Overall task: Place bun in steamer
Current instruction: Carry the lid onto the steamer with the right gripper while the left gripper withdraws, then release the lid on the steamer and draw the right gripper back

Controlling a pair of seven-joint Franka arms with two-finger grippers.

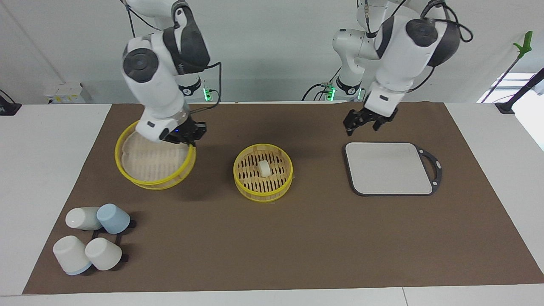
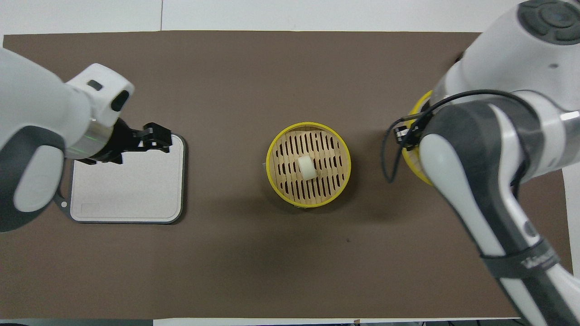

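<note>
The bun (image 1: 264, 168) is a small cream-white piece lying on the slatted floor of the steamer basket (image 1: 242, 180) at the middle of the mat; it also shows in the overhead view (image 2: 306, 168) inside the basket (image 2: 272, 154). The steamer lid (image 1: 148, 163) is toward the right arm's end, tilted. My right gripper (image 1: 190, 138) is shut on the lid's yellow rim. In the overhead view the arm hides most of the lid (image 2: 413, 159). My left gripper (image 1: 364, 124) is open and empty over the far side of the cutting board (image 1: 389, 168).
The grey cutting board (image 2: 129, 190) with a dark frame lies toward the left arm's end. Several white and blue cups (image 1: 91, 240) lie on a black rack toward the right arm's end, farther from the robots than the lid.
</note>
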